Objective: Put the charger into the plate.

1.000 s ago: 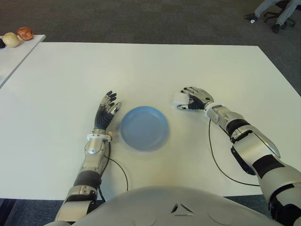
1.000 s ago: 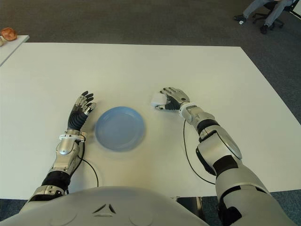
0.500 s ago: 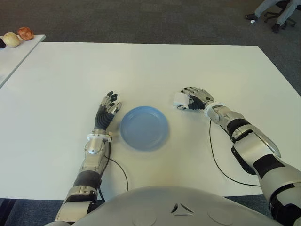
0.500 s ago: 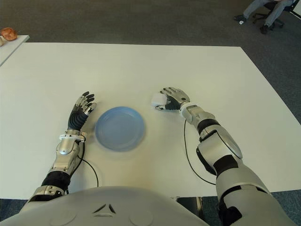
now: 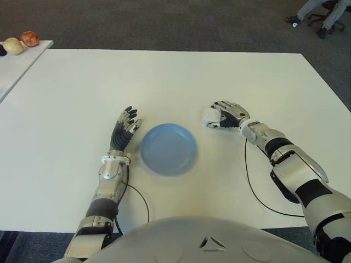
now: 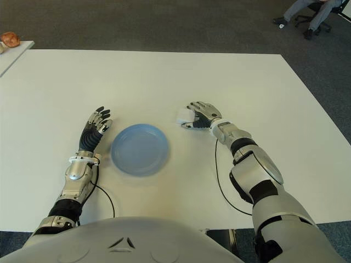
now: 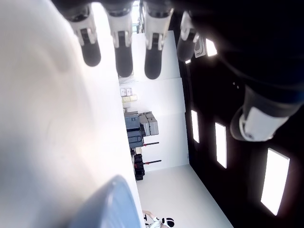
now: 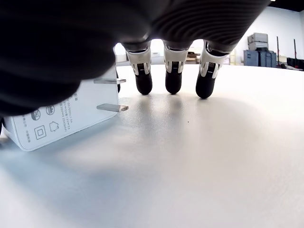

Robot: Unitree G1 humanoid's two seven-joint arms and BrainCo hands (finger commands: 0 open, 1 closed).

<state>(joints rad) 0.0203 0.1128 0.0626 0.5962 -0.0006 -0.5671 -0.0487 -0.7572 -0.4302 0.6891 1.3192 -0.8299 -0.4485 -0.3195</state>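
Note:
A white charger [image 5: 209,115] lies on the white table [image 5: 164,76], to the right of the blue plate [image 5: 168,148]. My right hand [image 5: 226,114] arches over the charger's right side. In the right wrist view the charger [image 8: 61,118] sits on the table with its two metal prongs pointing toward my fingertips [image 8: 173,80], which touch the table just beyond it. No finger is closed around it. My left hand [image 5: 125,126] shows just left of the plate with its fingers [image 7: 123,52] straight and spread, holding nothing.
A side table at the far left carries round fruit-like things [image 5: 13,46]. A black cable [image 5: 252,181] runs along my right forearm. A person's legs and an office chair [image 5: 323,13] show on the carpet at the back right.

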